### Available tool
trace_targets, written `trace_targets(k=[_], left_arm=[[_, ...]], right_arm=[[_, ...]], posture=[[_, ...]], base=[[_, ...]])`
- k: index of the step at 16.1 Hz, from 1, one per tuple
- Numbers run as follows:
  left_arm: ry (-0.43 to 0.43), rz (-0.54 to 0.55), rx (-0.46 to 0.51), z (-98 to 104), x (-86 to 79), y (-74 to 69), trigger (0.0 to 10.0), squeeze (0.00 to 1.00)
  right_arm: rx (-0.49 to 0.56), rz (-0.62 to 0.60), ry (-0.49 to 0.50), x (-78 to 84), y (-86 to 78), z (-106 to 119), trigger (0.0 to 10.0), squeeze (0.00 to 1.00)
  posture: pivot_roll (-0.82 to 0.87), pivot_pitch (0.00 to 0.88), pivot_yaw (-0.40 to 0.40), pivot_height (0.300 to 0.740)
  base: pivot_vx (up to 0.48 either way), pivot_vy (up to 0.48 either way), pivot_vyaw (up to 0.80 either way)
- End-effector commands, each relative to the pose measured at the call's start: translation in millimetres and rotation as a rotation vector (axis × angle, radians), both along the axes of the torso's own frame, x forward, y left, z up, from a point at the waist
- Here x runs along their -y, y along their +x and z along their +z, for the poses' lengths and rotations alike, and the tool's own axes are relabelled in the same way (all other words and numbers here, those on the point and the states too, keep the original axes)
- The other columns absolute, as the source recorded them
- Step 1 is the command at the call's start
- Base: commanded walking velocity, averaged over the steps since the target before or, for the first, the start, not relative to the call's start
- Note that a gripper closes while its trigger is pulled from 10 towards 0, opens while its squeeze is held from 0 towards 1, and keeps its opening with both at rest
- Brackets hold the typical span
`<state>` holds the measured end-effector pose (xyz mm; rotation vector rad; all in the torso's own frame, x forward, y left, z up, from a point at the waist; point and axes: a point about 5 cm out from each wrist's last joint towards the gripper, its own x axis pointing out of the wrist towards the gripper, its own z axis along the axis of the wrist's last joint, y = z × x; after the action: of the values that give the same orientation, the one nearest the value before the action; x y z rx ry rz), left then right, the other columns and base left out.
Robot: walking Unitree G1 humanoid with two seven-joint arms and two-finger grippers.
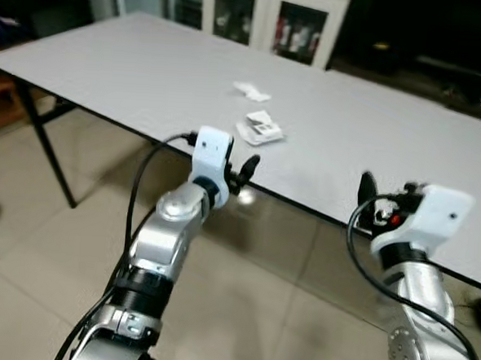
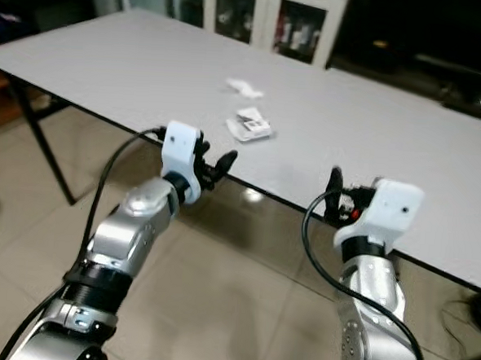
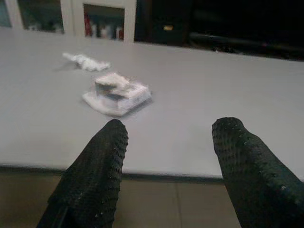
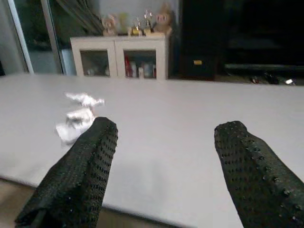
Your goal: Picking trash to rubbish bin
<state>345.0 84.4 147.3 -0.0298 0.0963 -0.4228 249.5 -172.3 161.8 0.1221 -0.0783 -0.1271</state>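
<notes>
— Well, what is seen from the head cameras?

— A long pale grey table (image 1: 133,67) is shown, with a crumpled white paper packet (image 1: 261,128) lying near its front edge and a smaller twisted white scrap (image 1: 251,91) just behind it. The left gripper (image 1: 247,174) is raised at the table's near edge, close to the packet but apart from it; the right gripper (image 2: 334,194) is held further along the same edge.

— And from the wrists?

— Both pairs of fingers are seen spread wide, nothing held. A white glass-fronted cabinet (image 4: 121,58) is made out beyond the table.

— Anything unclear?

— The packet is blurred, so its markings cannot be read; the cabinet's contents cannot be told.
</notes>
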Motion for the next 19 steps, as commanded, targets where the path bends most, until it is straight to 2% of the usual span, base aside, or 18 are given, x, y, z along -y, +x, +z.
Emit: trace_targets(k=[1,2,4,6,11,14,16,18,19], left_arm=[[0.012,0.03,0.004,-11.5,-8.4,-1.1,10.0,0.0],[0.039,0.029,0.041,-17.0,-11.3,-3.9,10.0,0.0],[0.089,0.05,0.186,-23.2,-20.3,-11.0,10.0,0.0],[0.127,0.082,0.199,-29.1,-23.4,-11.3,10.0,0.0],[0.146,0.06,0.259,-20.9,-21.5,-8.4,10.0,0.0],[0.154,0.049,0.216,-30.4,-18.0,-10.8,10.0,0.0],[0.152,0.063,0.177,-38.6,-19.6,-13.3,10.0,0.0],[0.109,0.07,0.08,-51.1,-22.1,-14.9,10.0,0.0],[0.114,0.099,0.026,-55.8,-25.0,-13.8,10.0,0.0]], right_arm=[[-0.035,-0.02,-0.006,5.1,0.1,-5.8,10.0,0.0],[-0.046,-0.024,-0.013,6.4,-1.0,-9.1,10.0,0.0],[-0.019,-0.044,-0.046,10.1,-4.6,-12.3,10.0,0.0],[-0.031,-0.05,-0.049,12.0,-5.6,-16.2,10.0,0.0],[-0.057,-0.003,-0.046,5.4,-5.8,-23.8,10.0,0.0],[-0.124,0.045,-0.038,-4.6,-9.8,-39.7,10.0,0.0],[-0.135,0.033,-0.037,-3.4,-11.9,-45.3,10.0,0.0],[-0.139,0.007,-0.032,-0.1,-15.1,-51.7,10.0,0.0],[-0.145,0.001,-0.043,0.8,-16.6,-53.9,10.0,0.0]], posture=[[0.15,0.078,-0.08,0.74],[0.15,0.078,-0.08,0.74],[0.15,0.076,-0.083,0.74],[0.15,0.078,-0.083,0.74],[0.15,0.077,-0.081,0.74],[0.15,0.086,-0.082,0.74],[0.16,0.089,-0.08,0.74],[0.16,0.085,-0.077,0.74],[0.15,0.084,-0.075,0.74]], base=[[0.0,0.0,0.0],[0.0,0.0,0.0],[0.0,0.0,0.0],[0.0,0.0,0.0],[0.0,0.0,0.0],[0.0,0.0,0.0],[0.0,0.0,0.0],[0.0,0.0,0.0],[0.0,0.0,0.0]])
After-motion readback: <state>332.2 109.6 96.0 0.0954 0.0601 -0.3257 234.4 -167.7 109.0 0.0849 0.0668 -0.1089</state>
